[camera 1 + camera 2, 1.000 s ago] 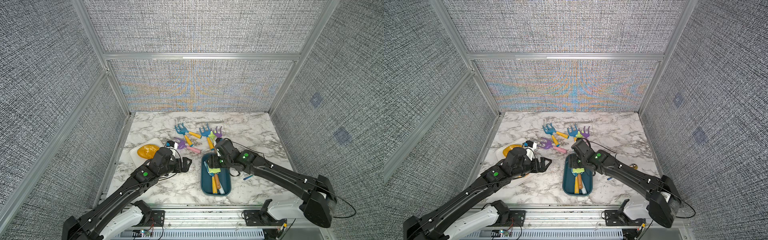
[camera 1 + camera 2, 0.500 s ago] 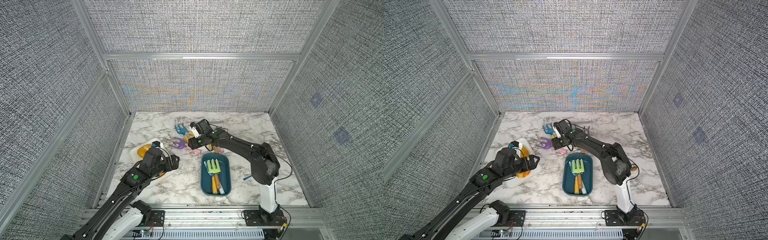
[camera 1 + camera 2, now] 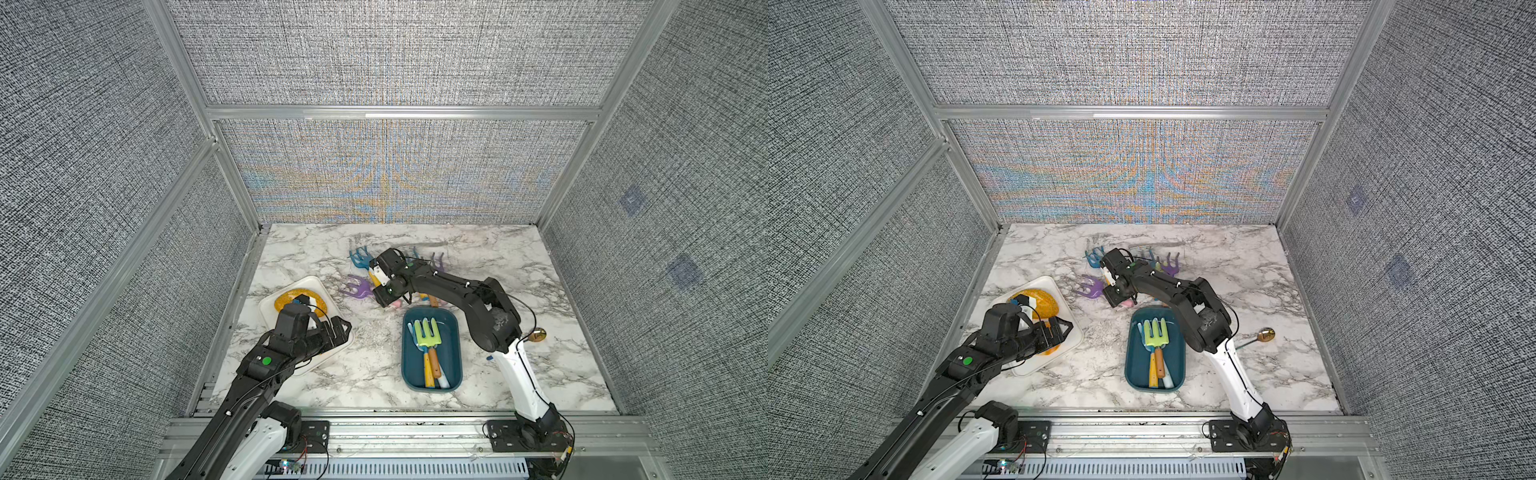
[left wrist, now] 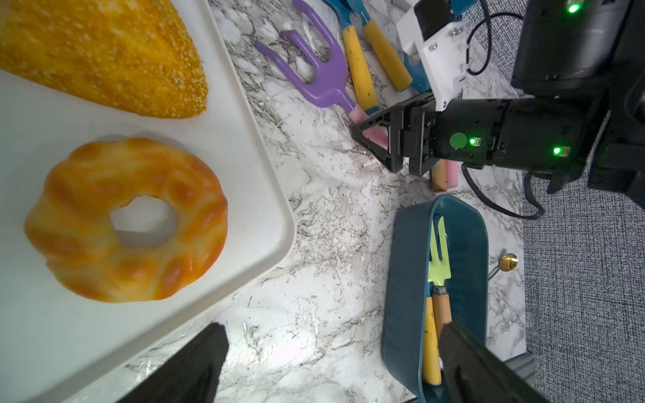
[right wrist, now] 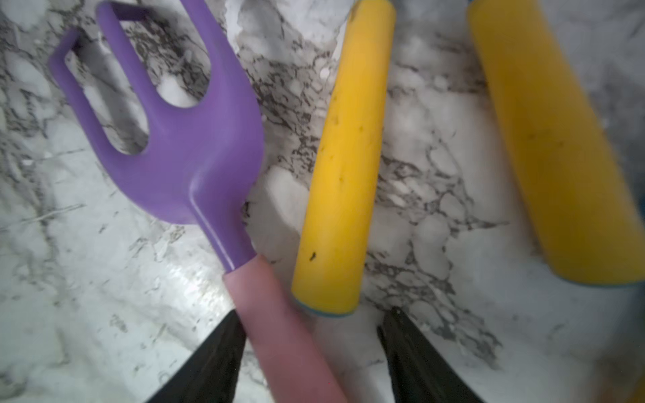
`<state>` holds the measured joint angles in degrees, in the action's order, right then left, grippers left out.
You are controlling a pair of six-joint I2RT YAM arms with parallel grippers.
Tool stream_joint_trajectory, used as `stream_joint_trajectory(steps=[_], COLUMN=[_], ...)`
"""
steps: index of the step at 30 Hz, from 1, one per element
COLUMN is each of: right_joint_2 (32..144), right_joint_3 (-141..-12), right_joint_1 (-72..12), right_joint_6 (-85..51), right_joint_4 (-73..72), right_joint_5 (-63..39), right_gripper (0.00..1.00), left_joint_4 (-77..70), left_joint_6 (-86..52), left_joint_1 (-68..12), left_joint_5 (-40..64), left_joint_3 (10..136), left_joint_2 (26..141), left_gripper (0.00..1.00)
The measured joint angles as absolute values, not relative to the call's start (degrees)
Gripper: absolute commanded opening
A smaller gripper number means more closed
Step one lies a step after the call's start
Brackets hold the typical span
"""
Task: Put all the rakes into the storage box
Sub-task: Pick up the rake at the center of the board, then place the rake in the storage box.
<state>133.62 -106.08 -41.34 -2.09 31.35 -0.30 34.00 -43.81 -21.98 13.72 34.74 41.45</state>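
The storage box (image 3: 406,361) (image 3: 1130,357) (image 4: 405,279) is a teal bin near the table's front, holding a green rake (image 3: 427,334) and two other handled tools. Behind it on the marble lies a purple rake (image 3: 356,287) (image 3: 1091,286) (image 5: 181,139) with a pink handle. My right gripper (image 3: 383,300) (image 3: 1119,299) (image 5: 314,314) is low over that handle, open. The handle lies between the fingers, against one and apart from the other. My left gripper (image 3: 338,330) (image 4: 333,329) hangs open and empty over the tray's corner.
Two blue rakes with yellow handles (image 3: 360,258) (image 5: 345,157) and another purple rake (image 3: 436,262) lie close behind the right gripper. A white tray (image 3: 309,282) (image 4: 227,139) at the left holds a bread loaf (image 4: 104,52) and a doughnut (image 4: 125,219). A gold spoon (image 3: 539,334) lies right of the box.
The right arm left the box, where the green rake now lies, and swung back to the purple rake, its jaws narrowing. The left arm drew back over the tray.
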Motion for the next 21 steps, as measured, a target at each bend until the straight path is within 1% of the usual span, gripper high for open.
stream_joint_trajectory(steps=[2, 3, 5, 8, 11, 14, 17, 21], right_joint_2=[133.71, 133.71, 133.64, 132.90, 130.96, 127.37, 122.32, 112.79], right_joint_3=[-106.08, -106.06, -105.97, -105.65, -105.32, -104.29, -101.82, -95.02], right_joint_1=[-41.41, -41.52, -41.63, -42.15, -42.83, -43.42, -43.51, -43.70], right_joint_6=[-1.63, -1.63, -1.08, -0.95, -1.08, -1.10, -1.43, -4.14], right_joint_4=[31.27, 31.22, 31.16, 31.66, 31.99, 31.46, 30.85, 28.32], right_joint_5=[0.49, 0.64, 0.80, 1.04, 1.13, 1.17, 1.15, 0.89], right_gripper=[0.48, 0.42, 0.34, 0.16, 0.04, 0.00, 0.00, 0.00], left_joint_4=[33.85, 33.67, 33.17, 32.60, 32.16, 31.79, 31.55, 31.18], left_joint_6=[-43.97, -43.99, -44.38, -44.73, -45.21, -45.25, -45.23, -44.58], left_joint_1=[-21.93, -21.91, -21.91, -21.82, -21.82, -21.80, -21.80, -21.82], left_joint_5=[14.26, 14.68, 15.16, 16.03, 17.47, 18.59, 19.66, 21.28], left_joint_3=[34.54, 34.44, 34.33, 34.28, 34.30, 34.96, 36.12, 37.71], left_joint_2=[41.43, 41.41, 41.43, 41.43, 41.43, 41.25, 41.15, 41.74], left_gripper=[0.99, 0.99, 0.99, 0.99, 0.99, 0.99, 0.99, 0.99])
